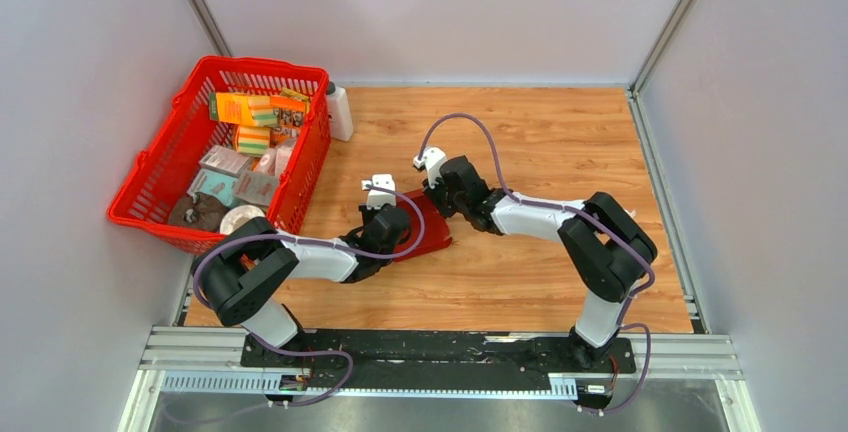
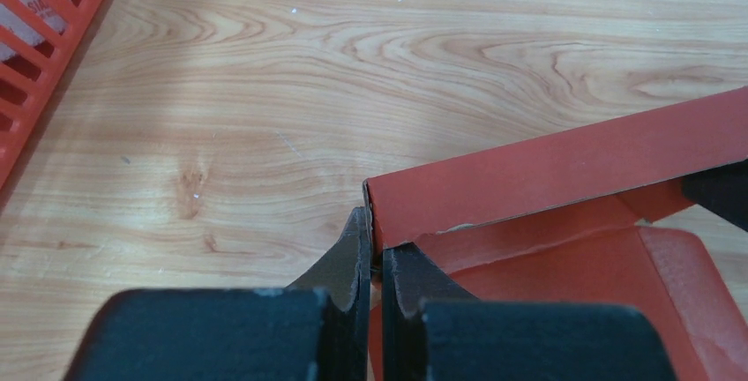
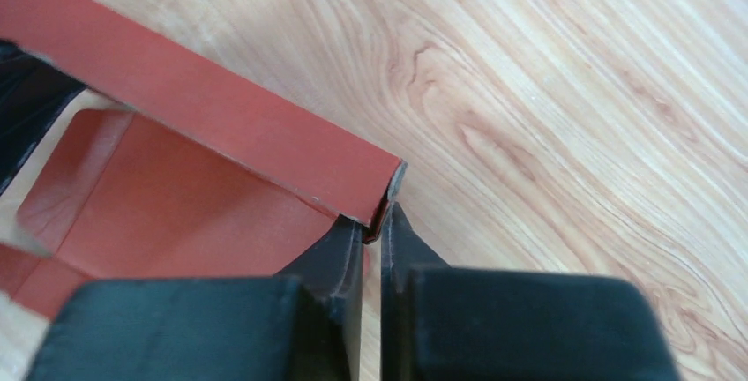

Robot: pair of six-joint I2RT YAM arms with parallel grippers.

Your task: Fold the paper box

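The paper box point(image 1: 428, 232) is dark red thin cardboard, partly folded, on the wooden table between the two grippers. In the left wrist view a raised wall panel of the box point(image 2: 564, 169) stands above its base. My left gripper point(image 2: 376, 233) is shut on the left corner of that panel. In the right wrist view the same panel point(image 3: 203, 103) runs to the left, and my right gripper point(image 3: 377, 222) is shut on its other end. In the top view the left gripper point(image 1: 392, 224) and the right gripper point(image 1: 446, 195) hide much of the box.
A big red plastic mesh basket point(image 1: 160, 167) with printed packages stands at the left; its edge shows in the left wrist view point(image 2: 44, 41). A white bottle point(image 1: 339, 110) stands beside the basket. Grey walls close in the table on three sides.
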